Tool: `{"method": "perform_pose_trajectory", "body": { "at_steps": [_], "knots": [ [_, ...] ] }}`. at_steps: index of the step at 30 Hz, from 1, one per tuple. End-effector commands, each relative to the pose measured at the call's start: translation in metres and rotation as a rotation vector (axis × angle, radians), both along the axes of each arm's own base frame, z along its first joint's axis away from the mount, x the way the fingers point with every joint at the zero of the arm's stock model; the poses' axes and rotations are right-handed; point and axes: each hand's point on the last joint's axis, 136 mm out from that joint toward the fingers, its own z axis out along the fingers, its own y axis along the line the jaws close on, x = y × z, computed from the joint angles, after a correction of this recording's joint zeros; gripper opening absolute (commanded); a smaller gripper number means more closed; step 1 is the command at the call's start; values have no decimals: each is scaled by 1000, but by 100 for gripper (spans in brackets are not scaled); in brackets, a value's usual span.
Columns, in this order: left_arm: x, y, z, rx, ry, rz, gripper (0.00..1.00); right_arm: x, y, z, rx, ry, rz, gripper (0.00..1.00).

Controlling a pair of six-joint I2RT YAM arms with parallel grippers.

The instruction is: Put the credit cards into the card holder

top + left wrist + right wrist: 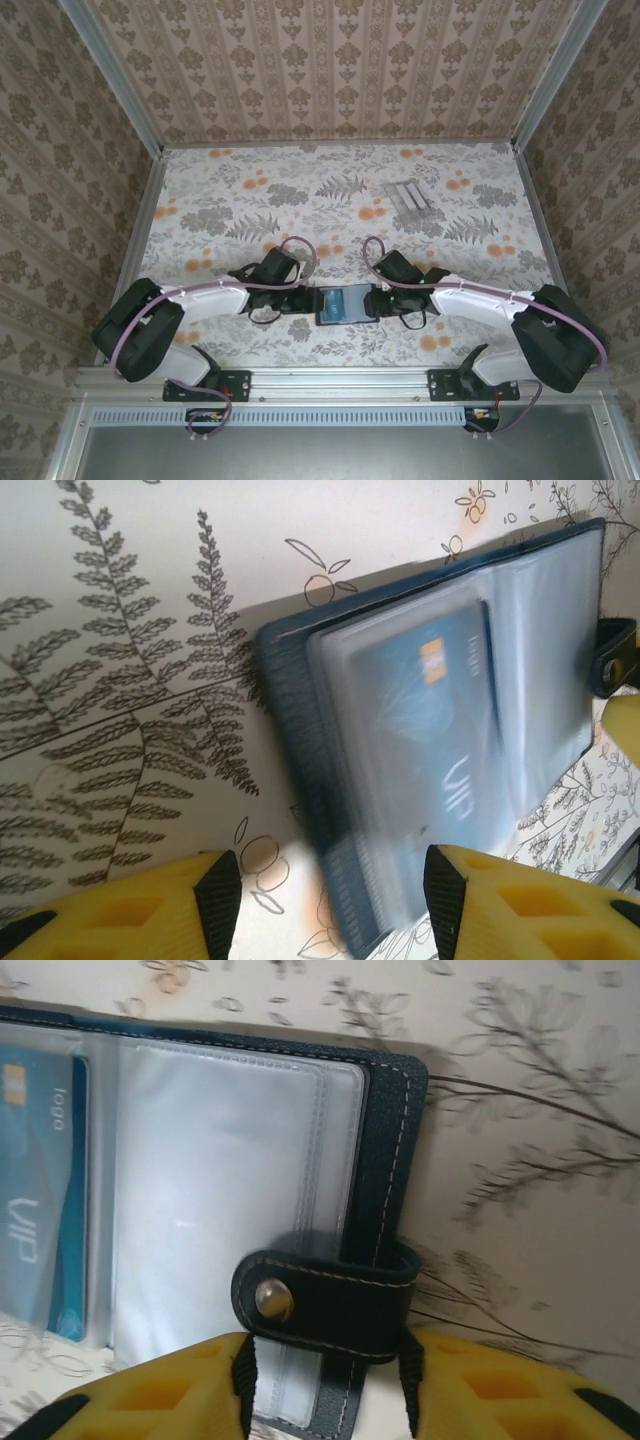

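The card holder (pixel 345 303) is met at both ends by yellow jaws. The right jaws straddle its fastening tab (pixel 330 1305), a short navy strap with a metal snap that fills the gap between the black pads (pixel 243 1370). Whether they press it or merely flank it cannot be told. The left jaws stand parted around the opposite edge, with bare tabletop (pixel 120 630) showing between one pad and the cover, so nothing is clamped there. Outward from the jaws, the holder lies open and flat with its clear plastic sleeves facing up. A light blue card (pixel 420 740) sits inside one sleeve, and the sleeve nearest the tab looks empty. The case rests near the arms' bases, centred between them. A pale slotted rack (pixel 408 198) stands well apart, farther back. The holder is probably light and floppy, with thin, slick sleeves. The stitched cover edge or the tab looks the firmest place to grip.
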Motion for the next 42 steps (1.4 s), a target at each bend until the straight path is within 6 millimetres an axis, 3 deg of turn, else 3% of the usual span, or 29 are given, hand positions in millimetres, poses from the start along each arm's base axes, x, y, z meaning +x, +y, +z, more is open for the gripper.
{"method": "perform_pose_trajectory", "body": {
  "at_steps": [1, 9, 12, 19, 23, 31, 38, 42],
  "knots": [
    [-5, -10, -6, -25, 42, -2, 55, -1, 32, 8, 164, 9, 57, 40],
    [5, -13, 6, -25, 19, 19, 46, 3, 65, 4, 313, 69, 63, 31],
    [10, -7, 16, 16, -22, 30, 45, 6, 68, 3, 325, 68, 64, 29],
    [18, -23, 42, -85, -67, 48, 45, 6, 67, 5, 340, 47, 55, 28],
    [20, -36, 44, -109, -62, 28, 45, 7, 53, 11, 300, 2, 26, 33],
    [20, -64, 49, -108, -66, -25, 37, 16, -16, 29, 175, -137, -158, 48],
    [18, -74, 46, -39, -80, -55, 29, 9, -55, 15, 82, -89, -285, 57],
    [17, -77, 43, -9, -76, -60, 25, 5, -57, 9, 64, -49, -310, 55]
  ]
}}
